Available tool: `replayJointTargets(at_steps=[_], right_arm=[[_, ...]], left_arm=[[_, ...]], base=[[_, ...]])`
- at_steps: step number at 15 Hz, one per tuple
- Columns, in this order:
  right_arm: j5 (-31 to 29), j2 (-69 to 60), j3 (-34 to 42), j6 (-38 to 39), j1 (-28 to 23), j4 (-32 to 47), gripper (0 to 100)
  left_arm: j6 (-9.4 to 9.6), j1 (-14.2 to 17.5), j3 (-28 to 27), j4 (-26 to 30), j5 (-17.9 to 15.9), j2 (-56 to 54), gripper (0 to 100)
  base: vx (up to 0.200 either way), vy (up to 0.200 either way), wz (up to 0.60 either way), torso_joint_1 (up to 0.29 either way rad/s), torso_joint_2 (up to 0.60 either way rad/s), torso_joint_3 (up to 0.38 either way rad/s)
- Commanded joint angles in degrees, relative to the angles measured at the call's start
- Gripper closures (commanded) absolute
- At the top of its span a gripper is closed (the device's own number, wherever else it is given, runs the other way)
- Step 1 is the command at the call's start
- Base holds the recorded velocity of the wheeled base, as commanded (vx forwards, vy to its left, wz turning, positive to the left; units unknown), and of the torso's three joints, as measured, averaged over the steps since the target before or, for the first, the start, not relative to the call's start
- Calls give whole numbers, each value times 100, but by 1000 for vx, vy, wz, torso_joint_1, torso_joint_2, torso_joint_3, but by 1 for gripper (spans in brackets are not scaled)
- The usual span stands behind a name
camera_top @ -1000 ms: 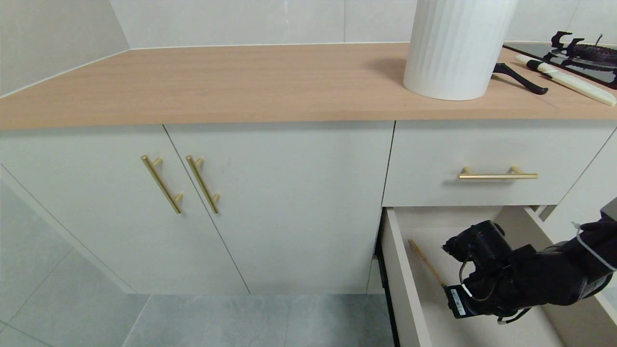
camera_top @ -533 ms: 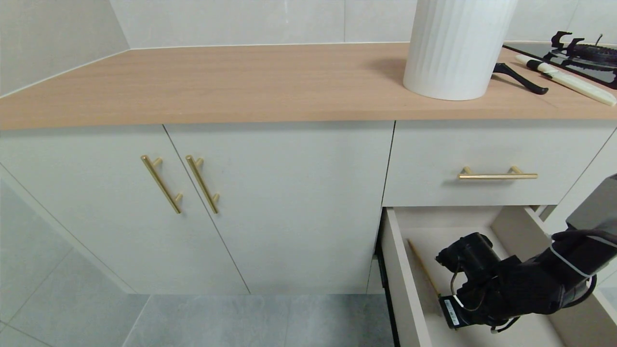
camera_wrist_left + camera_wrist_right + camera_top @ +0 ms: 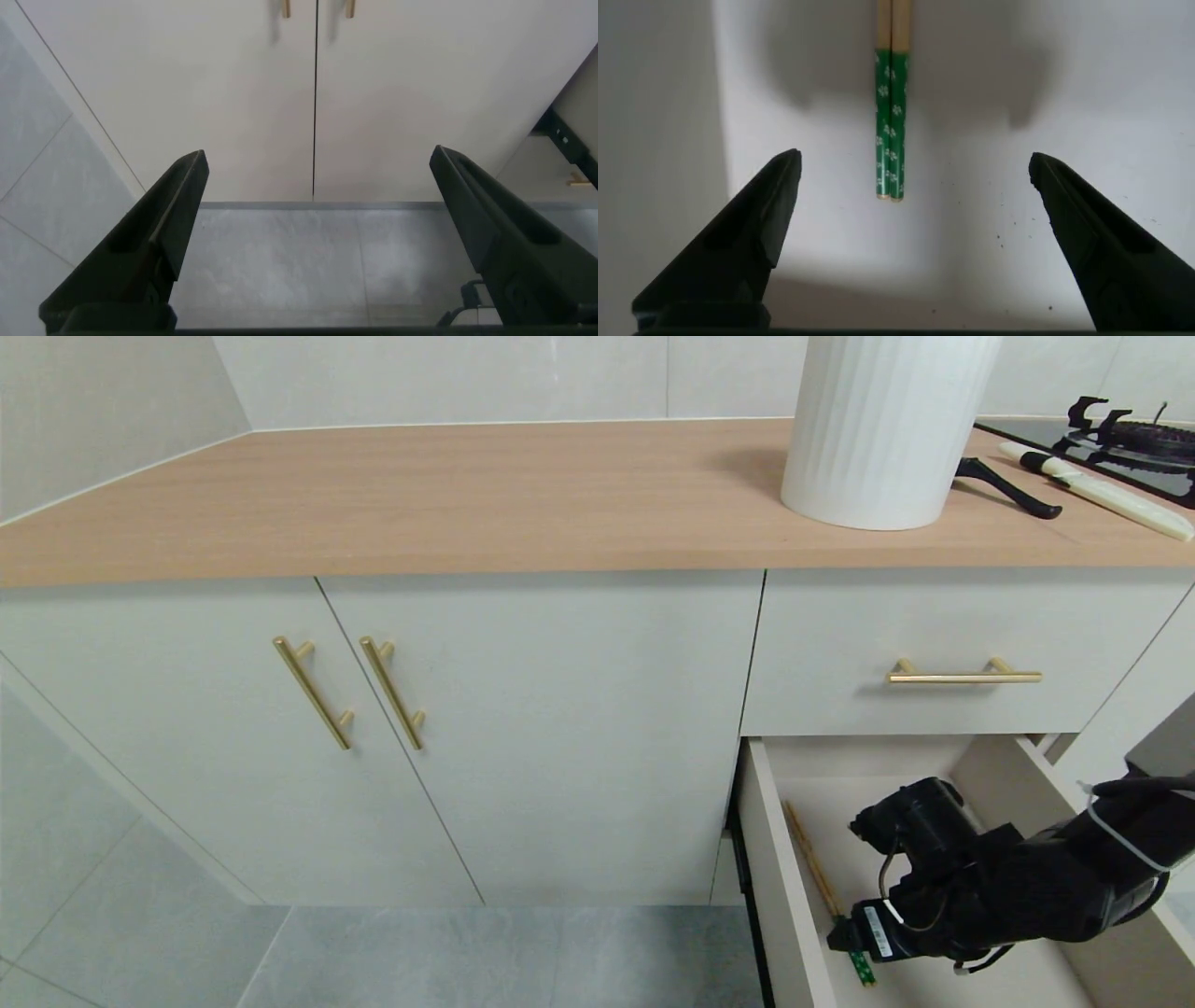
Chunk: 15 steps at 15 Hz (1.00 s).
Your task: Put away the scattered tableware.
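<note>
Two chopsticks [image 3: 810, 857]: a pair with green patterned ends, lying side by side on the floor of the open drawer [image 3: 777, 896], close along its left wall. Nothing holds them.
Right gripper [image 3: 913, 159]: inside the open drawer, above the green ends of the pair. Its fingers [image 3: 766, 215] are spread wide, with the pair lying free between them and touching neither.
Left gripper [image 3: 318, 157]: out to the left of the open drawer, facing the closed cabinet doors [image 3: 313, 103] and the floor. Its fingers are wide apart and carry nothing.
Done so far: the chopsticks look put away, since they rest in the open drawer and are not gripped.
Left on the desk [image 3: 420, 495]: above the open drawer and to its right, a cream-handled knife [image 3: 1097, 492] and a black-handled utensil [image 3: 1010, 488] lie beside a tall white ribbed container [image 3: 878, 429]. If these count as scattered tableware, they are not yet stowed.
Drawer state: pulled out below a shut drawer with a gold handle [image 3: 963, 677]; it is not yet pushed in.
Judgement: one item appears finished, roughly the early part of the job. What remains seems to be fetching the desk items down into the open drawer and closing it.
Uncertain: whether anything else lies in the open drawer, as the right arm hides much of its floor.
</note>
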Motion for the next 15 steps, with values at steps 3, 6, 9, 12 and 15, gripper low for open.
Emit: replayJointTargets(at_steps=[3,6,9,12,15], right_arm=[[3,-2027,-111,96,-244,781,0],[82,-3407,-1008,-18,-745,2680,0],[153,-3952,-1412,-238,-1430,3207,0],[153,-4110,-1333,-748,-1799,3207,0],[153,-4189,-1271,-915,-1799,3207,0]], left_arm=[[-1,9,-9,0,2,2,0],[-1,0,0,0,2,2,0],[-9,0,0,0,2,2,0],[-1,9,0,0,2,2,0],[-1,0,0,0,2,2,0]], base=[[0,0,0,0,0,0],[0,0,0,0,0,0],[0,0,0,0,0,0],[0,0,0,0,0,0],[0,0,0,0,0,0]])
